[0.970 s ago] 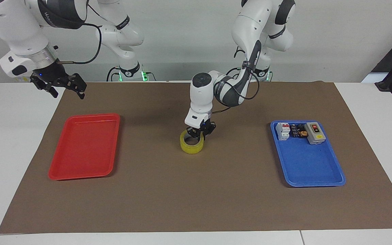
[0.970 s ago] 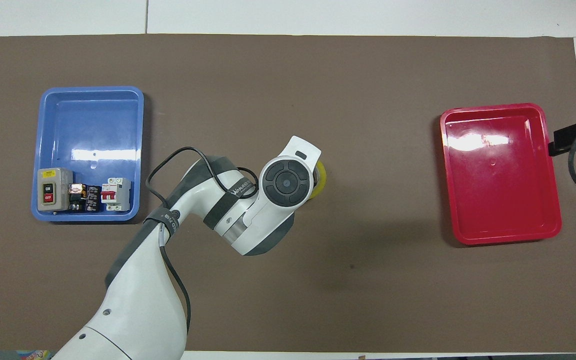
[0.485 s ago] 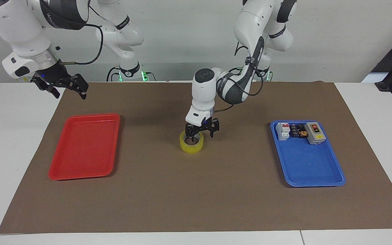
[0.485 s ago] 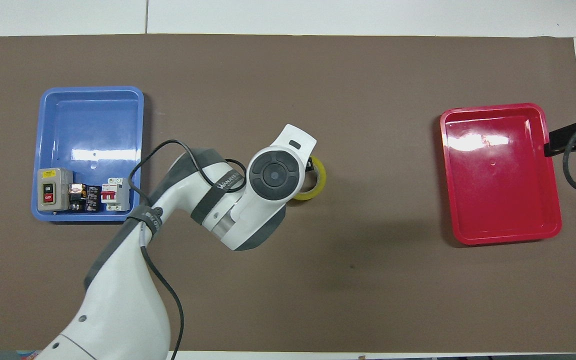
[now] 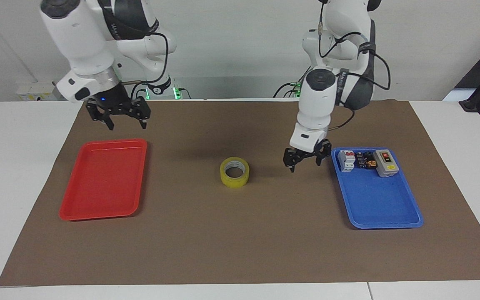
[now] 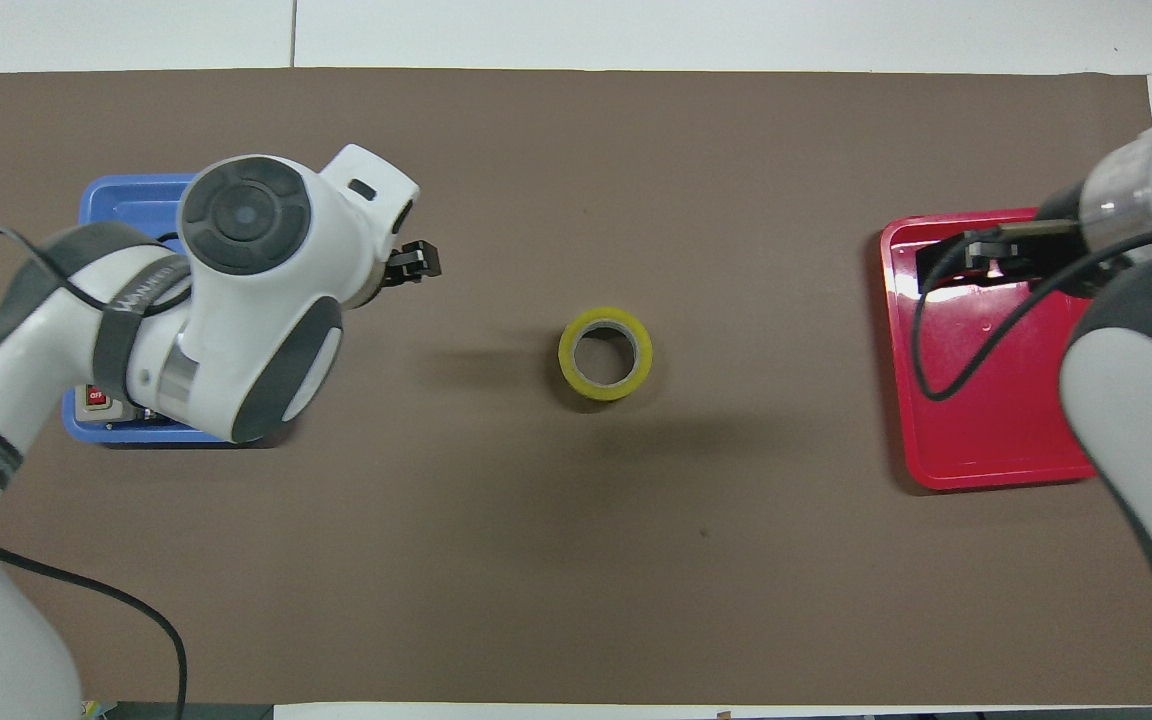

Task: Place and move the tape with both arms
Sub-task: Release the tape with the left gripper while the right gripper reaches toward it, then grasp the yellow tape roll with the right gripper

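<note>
The tape (image 5: 234, 171) lay flat on the brown mat (image 5: 240, 250) covering the table, mid-table, held by nothing. The left end effector (image 5: 305, 160) hung open and empty over the mat between the tape and the blue tray (image 5: 383, 208), clear of both. The right end effector (image 5: 118, 116) hovered open and empty above the red tray, toward its edge away from the robot.
</note>
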